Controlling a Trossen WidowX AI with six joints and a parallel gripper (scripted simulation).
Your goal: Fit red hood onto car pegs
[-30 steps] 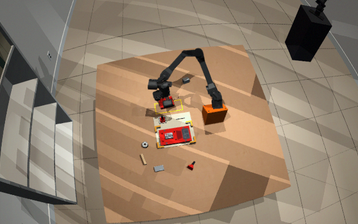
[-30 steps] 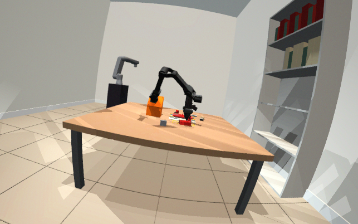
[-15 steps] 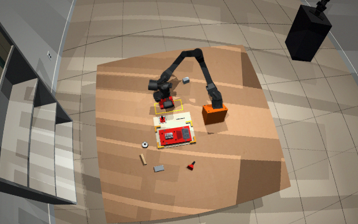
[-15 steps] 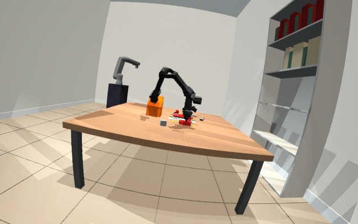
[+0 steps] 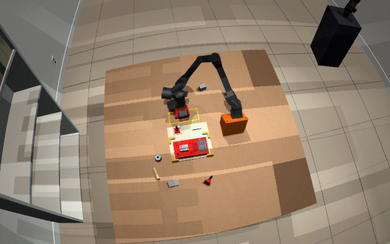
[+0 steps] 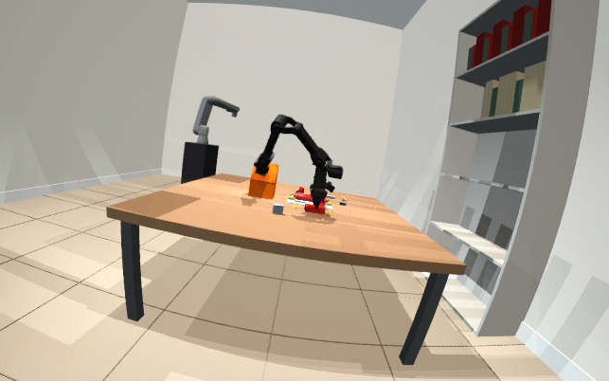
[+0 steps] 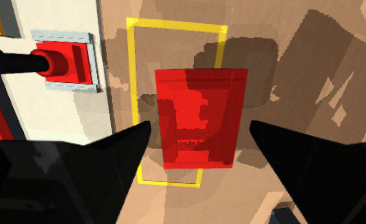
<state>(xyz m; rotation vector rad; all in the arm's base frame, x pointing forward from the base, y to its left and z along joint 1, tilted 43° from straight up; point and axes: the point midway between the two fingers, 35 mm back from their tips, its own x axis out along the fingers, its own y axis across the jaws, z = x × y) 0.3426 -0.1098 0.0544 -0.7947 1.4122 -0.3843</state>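
Note:
The red hood lies on the table, partly across the yellow outline. My gripper is open and empty, low over the hood. In the wrist view its fingertips stand on either side of the hood, with a gap at each side. The red chassis sits in the jig on the pale board, with the engine block on its deck. Pegs show only as small dark dots. The hood's corner holes cannot be made out.
A red part with a black stem stands on the board near the hood. A grey block, a ring, a wooden strip, a grey plate and a red funnel-like piece lie around. The arm's orange base is beside the board.

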